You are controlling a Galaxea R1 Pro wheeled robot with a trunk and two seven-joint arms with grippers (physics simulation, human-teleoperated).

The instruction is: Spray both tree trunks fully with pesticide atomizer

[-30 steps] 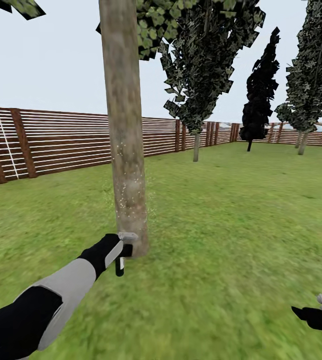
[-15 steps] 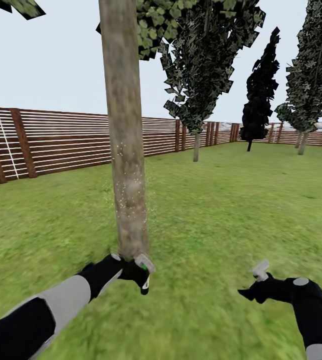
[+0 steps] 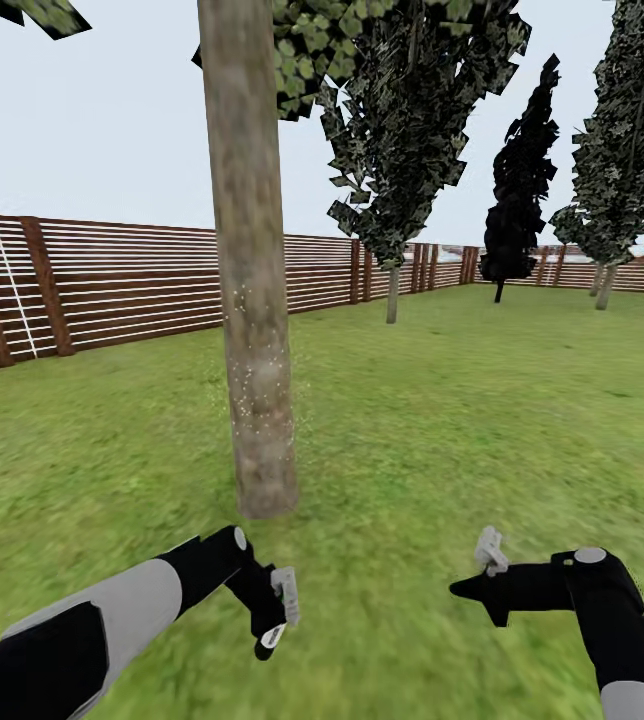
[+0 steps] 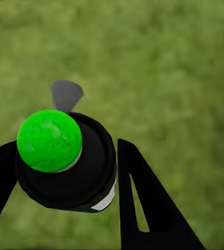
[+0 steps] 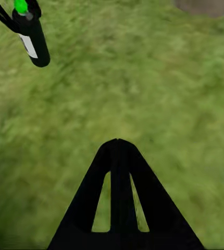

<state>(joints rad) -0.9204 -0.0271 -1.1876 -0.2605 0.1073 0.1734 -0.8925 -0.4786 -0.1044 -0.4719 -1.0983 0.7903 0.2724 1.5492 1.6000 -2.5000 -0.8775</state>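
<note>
Two arms reach in from the bottom of the head view. The left gripper [image 3: 275, 612], in the lower left, is clamped on the spray can [image 3: 273, 628], a black cylinder with a white label; the left wrist view shows its green cap [image 4: 49, 140] sitting between the dark fingers [image 4: 143, 203], so the grip is around the body and the top is left free for pressing. The can hangs low over the grass [image 3: 442, 420] with its nozzle turned away from the tree, which suggests a pause between bursts, not active spraying. The right gripper [image 3: 489, 553], in the lower right, carries nothing, and its fingers [image 5: 117, 192] are pressed together in the right wrist view. Just beyond the left gripper, left of centre, stands the trunk [image 3: 252, 300], speckled with pale droplets on its lower middle only, so coverage looks partial. Further off, the fence [image 3: 112, 285] crosses the middle of the frame, with dark narrow trees [image 3: 522, 190] at the upper right.
</note>
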